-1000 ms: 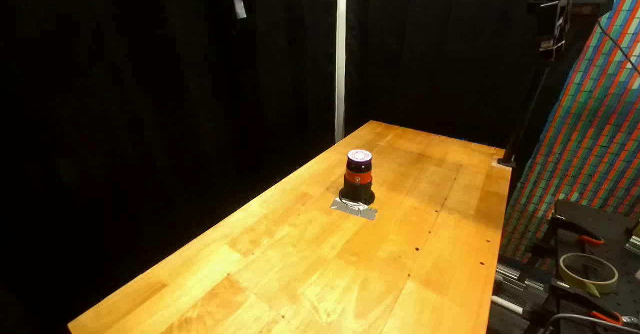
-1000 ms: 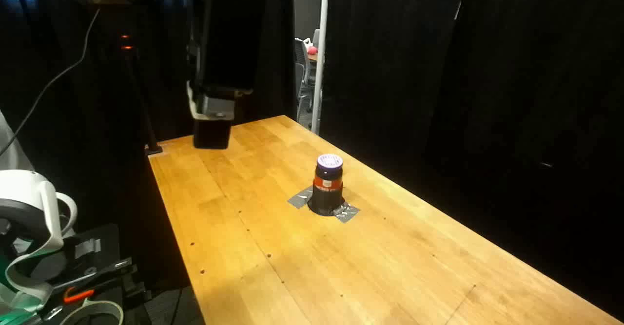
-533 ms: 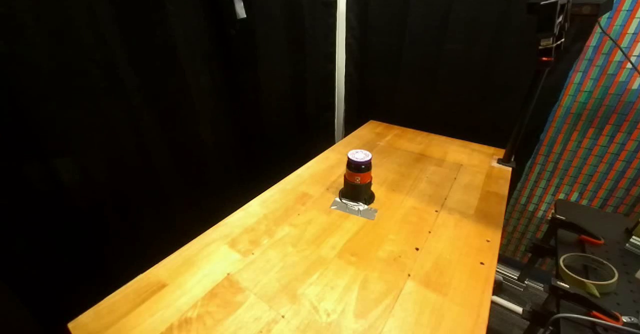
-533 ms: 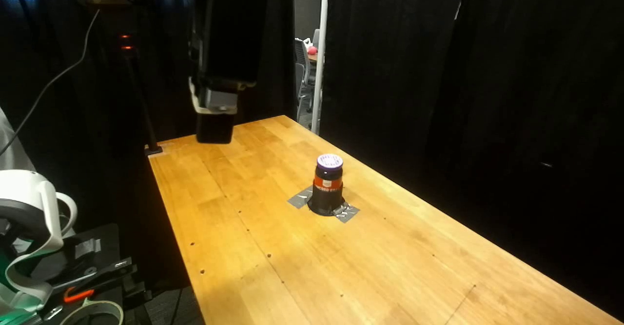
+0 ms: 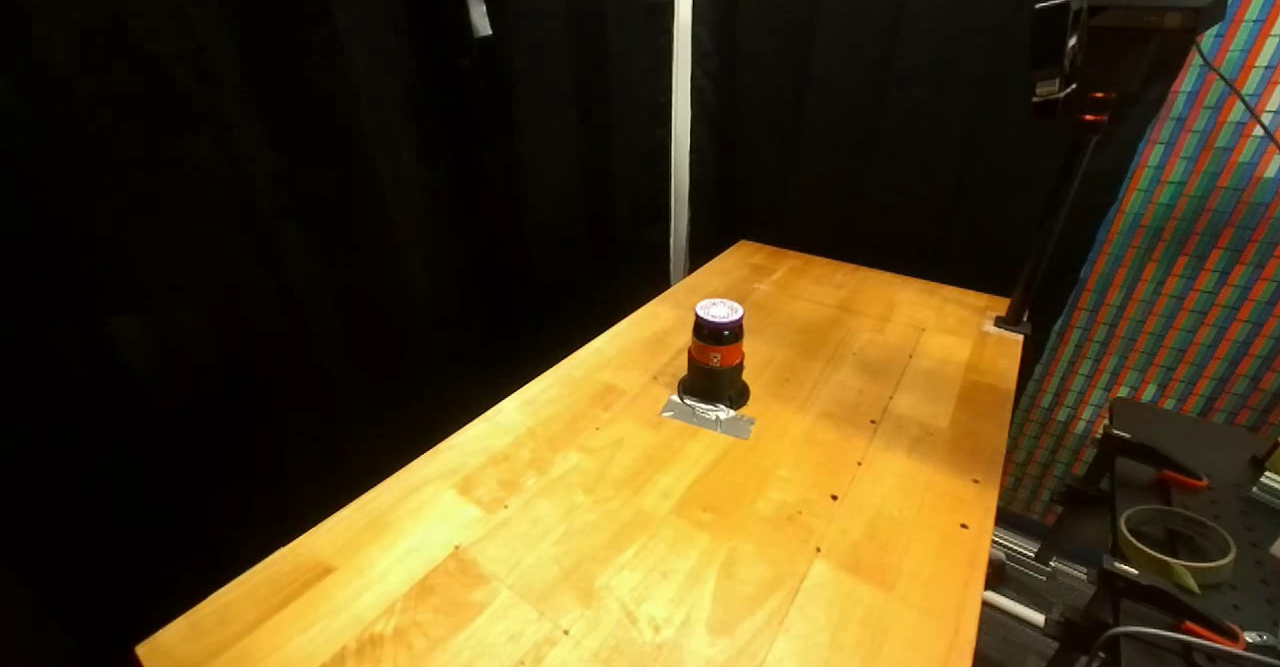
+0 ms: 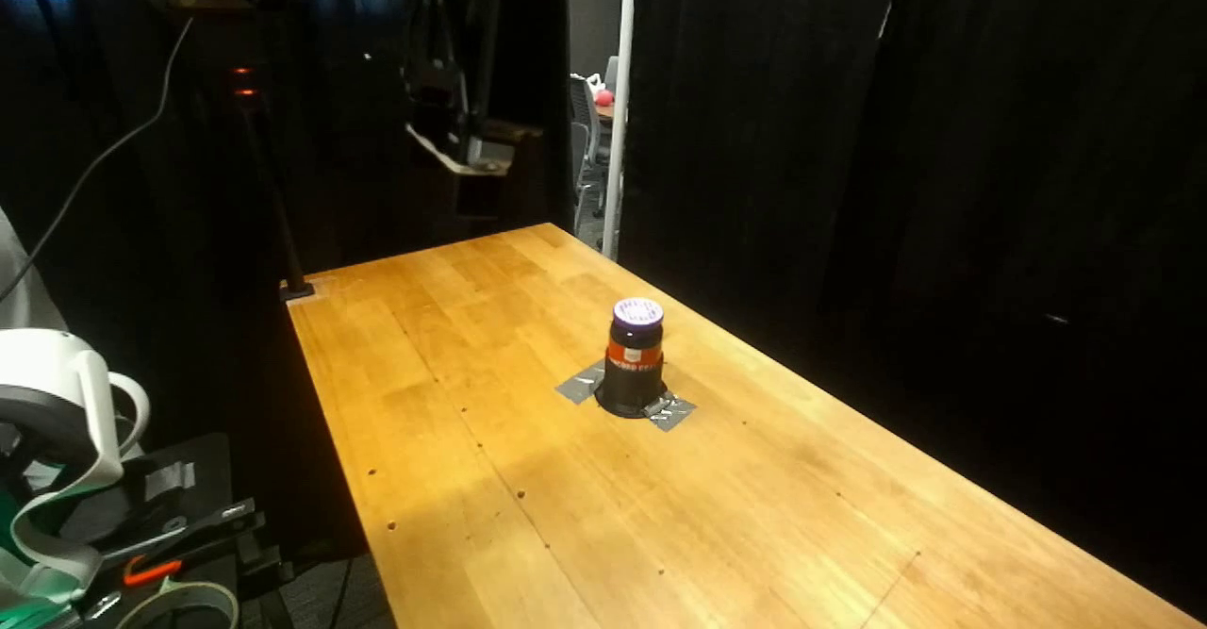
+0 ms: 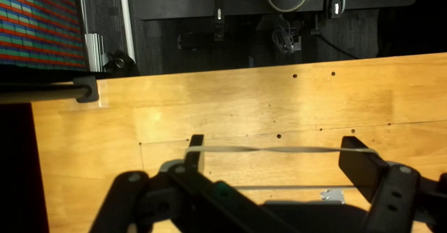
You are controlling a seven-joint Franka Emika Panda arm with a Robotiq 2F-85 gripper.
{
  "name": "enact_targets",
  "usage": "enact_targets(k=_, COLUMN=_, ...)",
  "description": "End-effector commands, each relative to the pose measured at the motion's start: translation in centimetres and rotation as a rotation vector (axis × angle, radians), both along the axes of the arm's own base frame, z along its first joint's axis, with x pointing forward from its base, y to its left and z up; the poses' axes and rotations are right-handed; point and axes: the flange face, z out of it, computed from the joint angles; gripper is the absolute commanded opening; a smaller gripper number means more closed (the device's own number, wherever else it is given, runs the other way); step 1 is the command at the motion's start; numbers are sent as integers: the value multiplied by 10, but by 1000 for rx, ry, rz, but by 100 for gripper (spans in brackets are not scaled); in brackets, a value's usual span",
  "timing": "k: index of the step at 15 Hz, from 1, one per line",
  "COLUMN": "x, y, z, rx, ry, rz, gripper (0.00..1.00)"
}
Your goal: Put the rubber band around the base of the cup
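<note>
Wrist view, end effector (image 7: 274, 147) above table (image 7: 237, 107), spread; rubber band (image 7: 293, 149) around fingers (image 7: 359, 166)

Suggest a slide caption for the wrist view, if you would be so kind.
A rubber band stretched around the fingers of the open pincer, above the wooden table.

Stretched rubber band (image 7: 286, 149), dark cup (image 6: 634, 359), upright

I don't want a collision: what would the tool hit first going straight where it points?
Most likely the wooden tabletop, seen in the wrist view past the tool and the rubber band stretched around its fingers; how far off is unclear.
</note>
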Motion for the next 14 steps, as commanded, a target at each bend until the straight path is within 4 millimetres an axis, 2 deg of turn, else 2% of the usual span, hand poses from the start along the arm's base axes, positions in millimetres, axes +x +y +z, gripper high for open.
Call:
enact_targets(k=1, x=68, y=56, z=-4, rx=0, ry=3, rz=90, gripper=100)
enact_targets(k=5, x=133, y=105, z=-23, rx=-31, ry=-93, rz=107, gripper=100)
enact_targets(k=8, x=173, y=128, z=-44, rx=-19, ry=-181, rz=100, gripper=100)
enact_targets(k=10, x=196, y=140, z=-69, rx=-23, ry=-216, rz=97, gripper=100)
enact_targets(k=14, x=228, y=163, z=-119, rx=-19, ry=-259, rz=111, gripper=100)
